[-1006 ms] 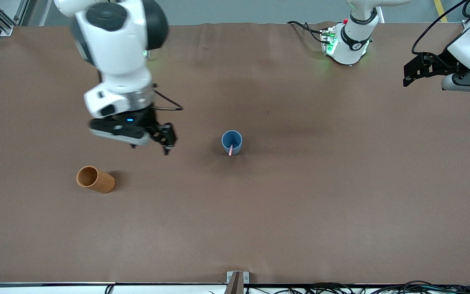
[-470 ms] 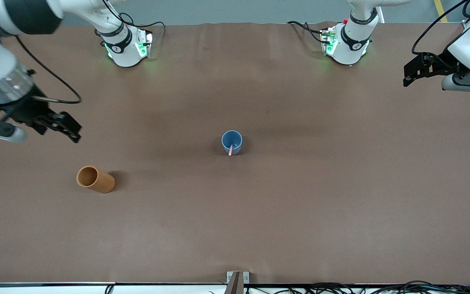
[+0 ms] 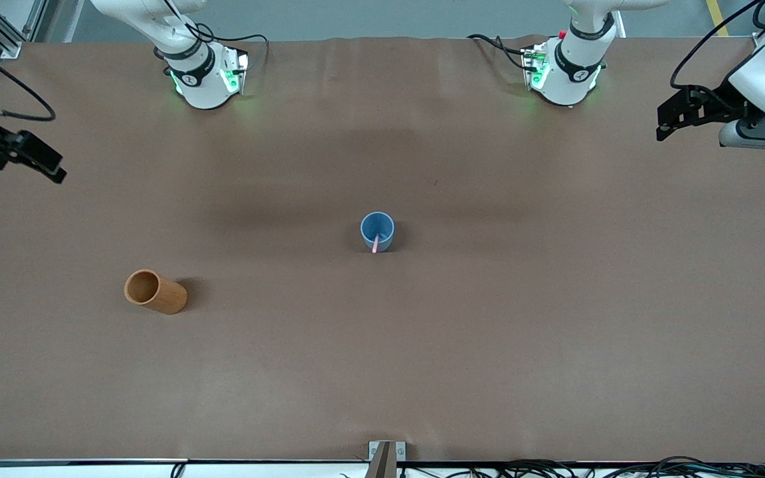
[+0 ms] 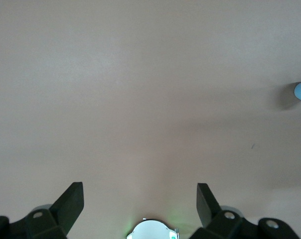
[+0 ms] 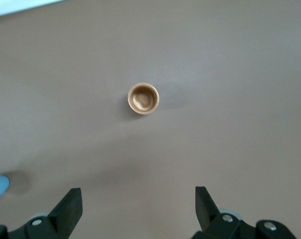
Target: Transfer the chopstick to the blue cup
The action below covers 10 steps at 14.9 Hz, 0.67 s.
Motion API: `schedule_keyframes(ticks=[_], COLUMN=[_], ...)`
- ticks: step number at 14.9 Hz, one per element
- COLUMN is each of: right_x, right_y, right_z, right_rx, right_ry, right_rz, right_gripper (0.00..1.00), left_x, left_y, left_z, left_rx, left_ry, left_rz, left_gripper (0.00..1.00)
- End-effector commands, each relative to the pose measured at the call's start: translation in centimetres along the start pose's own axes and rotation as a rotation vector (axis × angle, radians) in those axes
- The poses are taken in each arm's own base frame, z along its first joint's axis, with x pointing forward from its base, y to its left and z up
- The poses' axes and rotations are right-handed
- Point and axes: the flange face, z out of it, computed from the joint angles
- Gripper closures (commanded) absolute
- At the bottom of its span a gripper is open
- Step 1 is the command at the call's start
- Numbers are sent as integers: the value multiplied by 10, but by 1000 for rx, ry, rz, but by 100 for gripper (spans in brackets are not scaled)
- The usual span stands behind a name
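So nearest the front camera sits the orange-brown cup (image 3: 155, 291), then mid-worktop (image 3: 489, 332) the blue cup (image 3: 377, 231) with the chopstick (image 3: 375, 243) standing in it (leaning on the rim). Right gripper (image 3: 40, 161) and left gripper (image 3: 667, 123) hang wide open and empty, each over its own worktop end.

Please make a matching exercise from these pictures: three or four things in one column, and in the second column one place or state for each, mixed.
Things:
1. chopstick
2. blue cup
3. orange cup
4. left pincer

Places or states:
A. stands empty toward the right arm's end of the table
B. open, up over the left arm's end of the table
C. leans inside the blue cup
D. stands mid-table, holding a stick

Pairs: 1-C, 2-D, 3-A, 4-B
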Motion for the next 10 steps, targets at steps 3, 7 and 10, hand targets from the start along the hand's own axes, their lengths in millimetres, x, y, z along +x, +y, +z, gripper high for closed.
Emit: schedule_keyframes(ticks=[3, 7, 10], right_x=[-25, -23, -17], right_y=[30, 37, 41], right_z=[-16, -25, -37], right_rx=[19, 20, 22], right_ry=[-34, -20, -20], right_rz=[-60, -104, -146], right_gripper=[0, 0, 0], left_x=[-3, -3, -3], left_y=[-1, -2, -4], left_z=[-3, -3, -5], left_rx=[-16, -16, -11], left_ry=[16, 17, 22], left_rz=[10, 8, 3], left_gripper=[0, 0, 0])
